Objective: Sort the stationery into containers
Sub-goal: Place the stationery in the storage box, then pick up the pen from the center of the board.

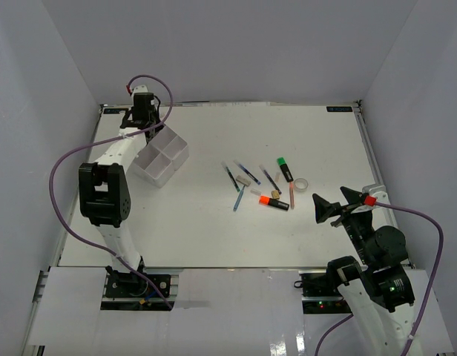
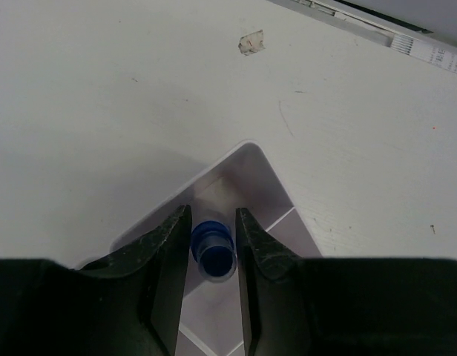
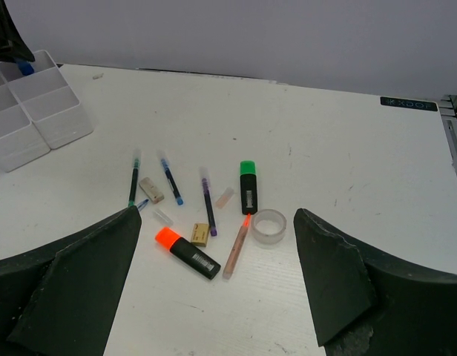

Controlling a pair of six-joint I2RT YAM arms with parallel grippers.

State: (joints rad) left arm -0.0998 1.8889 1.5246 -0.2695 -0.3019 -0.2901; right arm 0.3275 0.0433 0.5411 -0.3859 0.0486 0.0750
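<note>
Over tray (image 2: 252, 169) corner: your left gripper (image 2: 213, 219) releases the bottle (image 2: 214, 254).
Bottle: set to go inside as you release.
Right gripper (image 1: 331, 197): apart, far from tray.

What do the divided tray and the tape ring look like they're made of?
Tray: looks like white moulded plastic, smooth and slightly glossy, with thin, even walls. Tape ring: seems to be clear plastic film, since the table shows through it; whether it has a core I cannot tell.

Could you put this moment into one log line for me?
left end effector: opening around blue-capped bottle, above tray corner compartment | right end effector: open, empty | on table: pens, highlighters, erasers, tape ring
</note>
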